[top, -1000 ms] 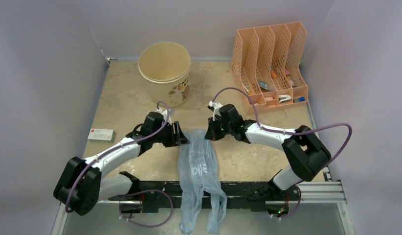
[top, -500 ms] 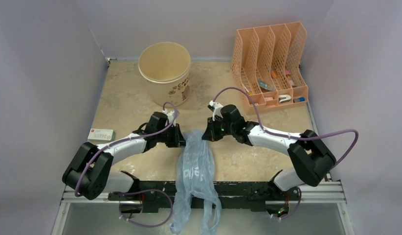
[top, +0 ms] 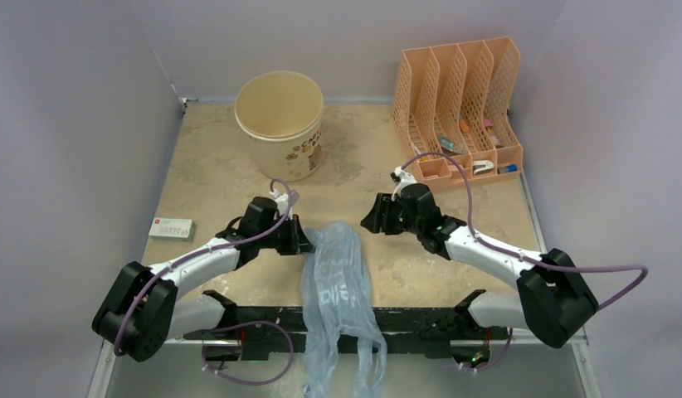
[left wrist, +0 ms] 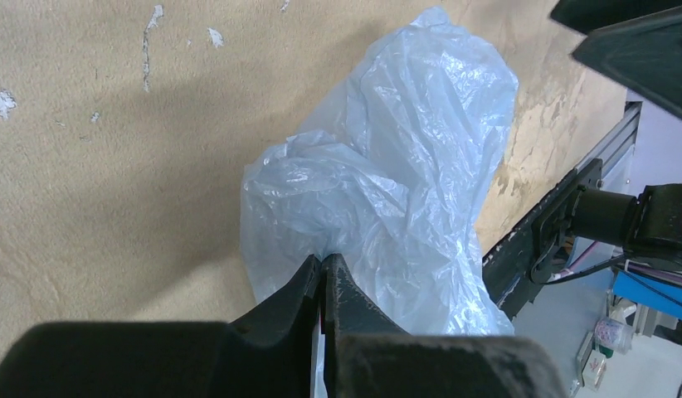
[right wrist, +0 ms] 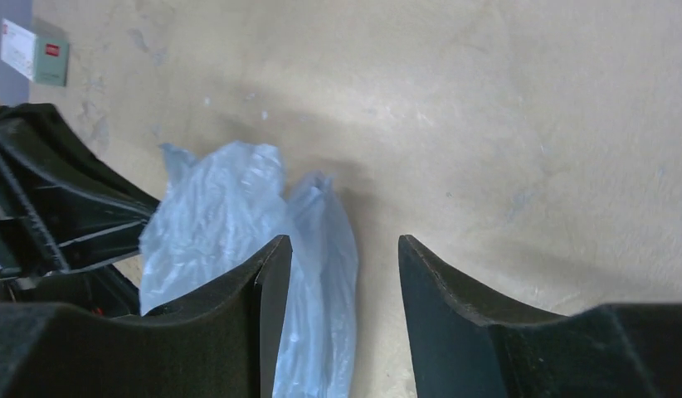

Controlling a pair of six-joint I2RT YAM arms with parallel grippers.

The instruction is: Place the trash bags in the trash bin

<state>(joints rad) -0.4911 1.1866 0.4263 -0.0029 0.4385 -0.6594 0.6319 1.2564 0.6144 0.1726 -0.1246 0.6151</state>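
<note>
The pale-blue translucent trash bag [top: 338, 282] lies crumpled at the table's near middle, and its lower end hangs over the front rail. My left gripper [top: 307, 240] is shut on the bag's upper left edge; in the left wrist view the film [left wrist: 404, 166] bunches into the closed fingertips [left wrist: 325, 259]. My right gripper [top: 367, 222] stands open just right of the bag's top, holding nothing. In the right wrist view the bag [right wrist: 230, 207] lies behind its left finger. The cream trash bin [top: 292, 153] stands upright at the back left, apart from both grippers.
An orange mesh file organizer [top: 458, 108] with small items stands at the back right. A small white box [top: 171, 229] lies near the table's left edge, also seen in the right wrist view [right wrist: 35, 51]. A black rail [top: 421, 319] runs along the near edge.
The left gripper closed on the bag's upper left edge. The right gripper let go, opened and drew back to the right. The bag's top slumped slightly.
</note>
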